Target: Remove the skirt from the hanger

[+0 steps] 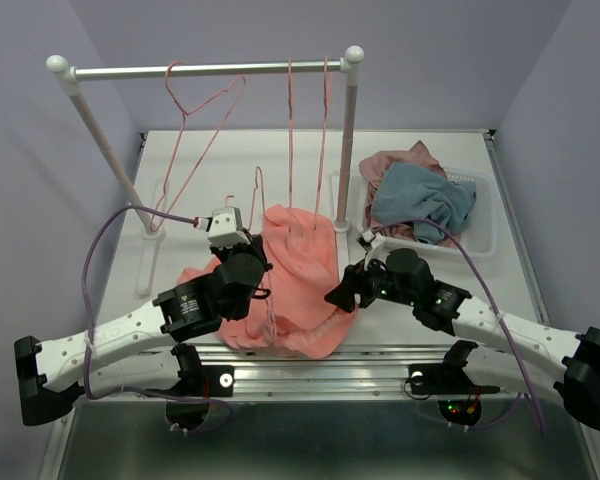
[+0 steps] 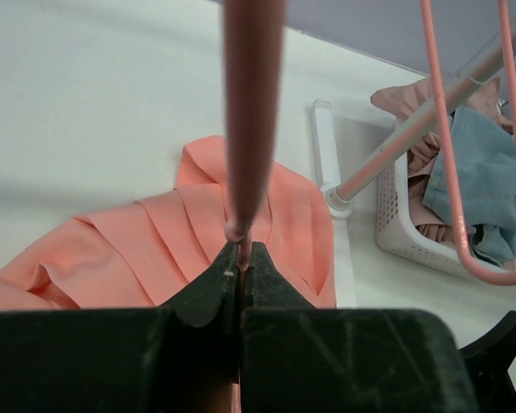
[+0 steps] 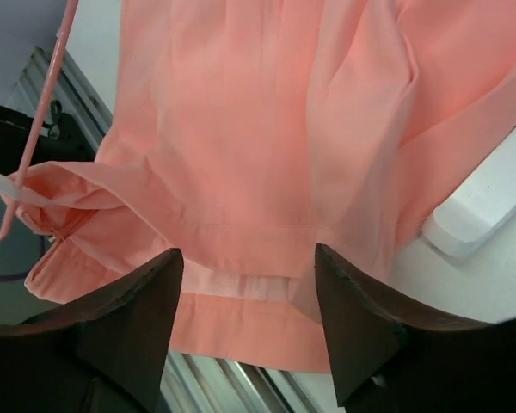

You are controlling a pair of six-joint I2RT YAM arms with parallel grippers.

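While the left fingers (image 2: 202, 288) pinch the pink hanger (image 2: 251, 103) wire, the right fingers (image 3: 138, 301) gape before the skirt (image 3: 258, 129) hem.

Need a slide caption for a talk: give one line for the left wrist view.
Left gripper, jaws shut on the pink hanger, above the salmon skirt heaped on the white table.

Bright, even light with soft shadows; the hanger wire (image 2: 251, 112) in the left wrist view looks blurred, perhaps defocused.
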